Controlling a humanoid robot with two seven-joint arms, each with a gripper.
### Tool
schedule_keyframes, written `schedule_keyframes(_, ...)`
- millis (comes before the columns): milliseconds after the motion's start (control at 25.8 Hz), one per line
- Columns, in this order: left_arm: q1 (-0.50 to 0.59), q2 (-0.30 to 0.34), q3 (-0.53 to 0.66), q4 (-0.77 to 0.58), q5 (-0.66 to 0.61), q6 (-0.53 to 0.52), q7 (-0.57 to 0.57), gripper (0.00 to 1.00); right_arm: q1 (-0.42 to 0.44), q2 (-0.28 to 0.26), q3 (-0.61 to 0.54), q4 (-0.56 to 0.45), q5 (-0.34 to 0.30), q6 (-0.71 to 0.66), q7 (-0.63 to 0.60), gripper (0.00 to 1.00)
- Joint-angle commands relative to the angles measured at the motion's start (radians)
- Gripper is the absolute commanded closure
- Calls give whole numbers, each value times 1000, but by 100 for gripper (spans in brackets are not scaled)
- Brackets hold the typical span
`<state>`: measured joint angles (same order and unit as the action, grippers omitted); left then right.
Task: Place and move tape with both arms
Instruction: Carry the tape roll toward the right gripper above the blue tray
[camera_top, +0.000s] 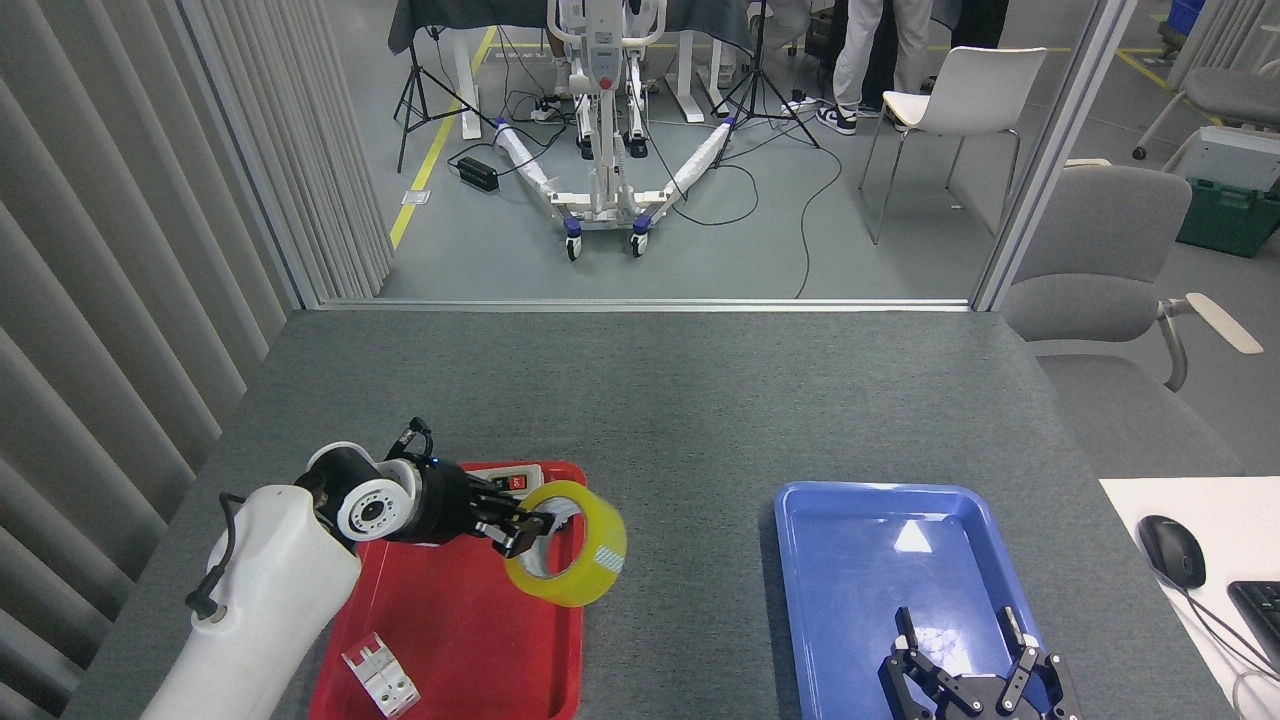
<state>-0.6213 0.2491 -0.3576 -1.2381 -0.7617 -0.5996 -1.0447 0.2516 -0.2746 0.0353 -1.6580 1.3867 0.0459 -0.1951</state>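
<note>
The tape, a wide yellow translucent roll with a whitish core, hangs tilted above the right edge of the red tray. My left gripper is shut on the roll's rim, one finger reaching into its hole. The left arm's white body comes up from the bottom left. At the bottom right my right gripper stands open over the blue tray, nothing between its fingers.
A grey switch box lies at the red tray's back, partly hidden by my left gripper. A white breaker lies at its front. A mouse and keyboard sit at the far right. Bare table lies between the trays.
</note>
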Motion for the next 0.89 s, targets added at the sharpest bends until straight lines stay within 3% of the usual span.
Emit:
schedule_keyframes(0, 43, -62, 66, -18, 150, -186, 147, 100, 2, 0, 0, 0, 0, -4, 3, 1)
schedule_keyframes(116, 75, -132, 78, 65, 263, -186, 241, 100, 2, 0, 0, 0, 0, -26, 2, 1)
schedule_keyframes(271, 107, -189, 42, 126, 395, -186, 252, 100, 3, -6, 0, -2, 0, -193, 0, 1)
schedule_keyframes(658, 135, -206, -23, 160, 394, -186, 247, 100, 5, -66, -15, -28, -2, -682, -72, 1)
schedule_keyframes(852, 150, -205, -23, 146, 397, -186, 247, 100, -11, -80, -11, -36, -2, -827, -80, 0)
